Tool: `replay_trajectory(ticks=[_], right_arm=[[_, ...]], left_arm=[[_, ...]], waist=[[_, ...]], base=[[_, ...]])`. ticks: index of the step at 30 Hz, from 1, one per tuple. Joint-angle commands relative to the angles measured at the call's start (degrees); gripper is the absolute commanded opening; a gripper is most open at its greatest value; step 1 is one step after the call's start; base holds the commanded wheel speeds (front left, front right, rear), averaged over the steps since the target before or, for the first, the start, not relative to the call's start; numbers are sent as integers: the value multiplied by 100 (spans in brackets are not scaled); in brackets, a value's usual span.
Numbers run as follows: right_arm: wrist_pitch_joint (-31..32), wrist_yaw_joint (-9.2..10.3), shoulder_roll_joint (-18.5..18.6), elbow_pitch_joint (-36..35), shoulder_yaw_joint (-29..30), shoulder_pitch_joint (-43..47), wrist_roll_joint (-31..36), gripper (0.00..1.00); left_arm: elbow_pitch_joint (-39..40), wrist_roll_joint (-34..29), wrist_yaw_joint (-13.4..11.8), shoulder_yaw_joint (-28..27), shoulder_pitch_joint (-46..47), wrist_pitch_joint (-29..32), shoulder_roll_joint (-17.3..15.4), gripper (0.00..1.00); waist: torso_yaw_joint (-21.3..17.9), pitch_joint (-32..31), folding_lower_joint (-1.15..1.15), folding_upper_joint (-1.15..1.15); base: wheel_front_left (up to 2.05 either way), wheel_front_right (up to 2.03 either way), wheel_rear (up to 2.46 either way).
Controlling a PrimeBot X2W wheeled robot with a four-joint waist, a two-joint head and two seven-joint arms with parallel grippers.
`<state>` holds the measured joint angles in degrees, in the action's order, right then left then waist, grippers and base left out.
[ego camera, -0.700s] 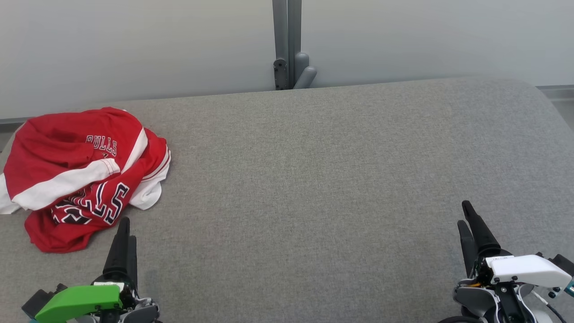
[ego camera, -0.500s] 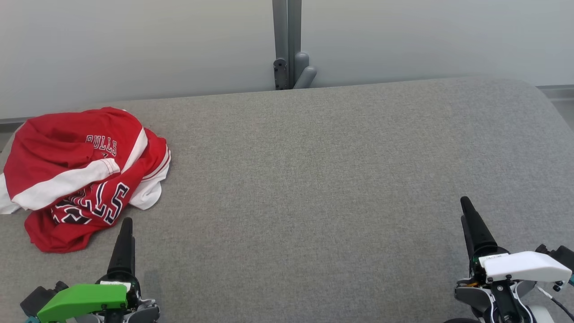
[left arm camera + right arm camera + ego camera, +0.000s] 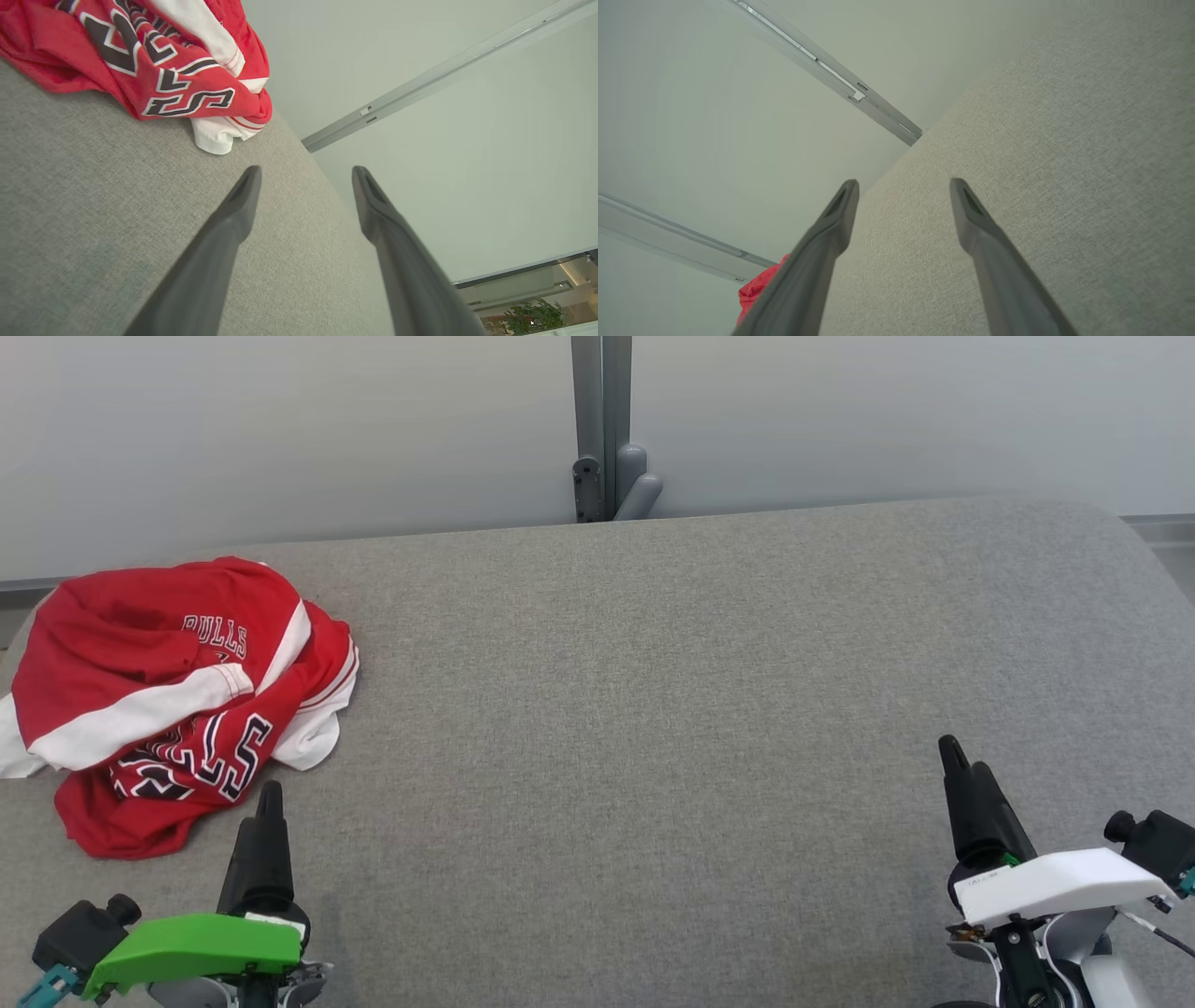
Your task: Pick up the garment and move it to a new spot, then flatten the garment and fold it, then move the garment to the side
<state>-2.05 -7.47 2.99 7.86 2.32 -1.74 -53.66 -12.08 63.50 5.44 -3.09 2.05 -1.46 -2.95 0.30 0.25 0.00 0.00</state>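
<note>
Grey woven fabric covers the one big padded surface [image 3: 653, 709], which takes up most of the head view. Its far edge runs along the foot of a single pale wall [image 3: 280, 429], and its upper right corner curves round softly. At the left, the surface runs out past the frame.

One garment [image 3: 168, 700] lies on it at the left of the frame. It is a red jersey with white bands and dark lettering (BULLS can be read on one fold). It sits crumpled in a heap, close to the far edge, with a white sleeve reaching the left border of the picture. From the heap's right hem across to the right side stretches a broad run of bare grey cloth.

Two grippers show, one in each lower corner. The left gripper [image 3: 270, 791], under a green cover, points up the frame. Its tip is just beside the jersey's near hem but not touching it. In its wrist view the two dark fingers [image 3: 243, 196] stand spread apart with nothing between them. The right gripper [image 3: 962, 758], under a white cover, is well apart from the garment. Its jaws are likewise parted and hold nothing.

One grey post [image 3: 602, 429] rises at the top centre, behind the far edge.
</note>
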Motion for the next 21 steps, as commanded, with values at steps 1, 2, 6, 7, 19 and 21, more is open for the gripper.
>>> replay_trajectory(ticks=[1,2,6,7,19,21], right_arm=[[-62,-1,45,-121,-19,-34,287,100],[-84,-1,42,-124,-26,-30,416,100],[-163,-1,44,-96,-101,-38,884,100],[-182,-1,55,-69,-131,-45,988,100],[-403,-2,136,-13,-289,-76,2037,100],[-437,-2,146,-25,-297,-61,2194,100]], left_arm=[[99,-271,-27,5,49,-59,-66,100],[110,-410,-26,4,39,-82,-65,100],[146,-966,-31,44,-18,-165,-75,100],[140,-1091,-22,61,-32,-184,-78,100],[170,-2265,41,229,-104,-414,-137,100],[174,-2435,49,253,-116,-454,-150,100]], waist=[[1,0,0,0],[3,0,0,0],[1,6,0,0],[1,7,0,0],[23,7,0,0],[24,5,0,0]], base=[[0,0,0],[0,0,0],[0,0,0],[0,0,0],[0,0,0],[0,0,0]])
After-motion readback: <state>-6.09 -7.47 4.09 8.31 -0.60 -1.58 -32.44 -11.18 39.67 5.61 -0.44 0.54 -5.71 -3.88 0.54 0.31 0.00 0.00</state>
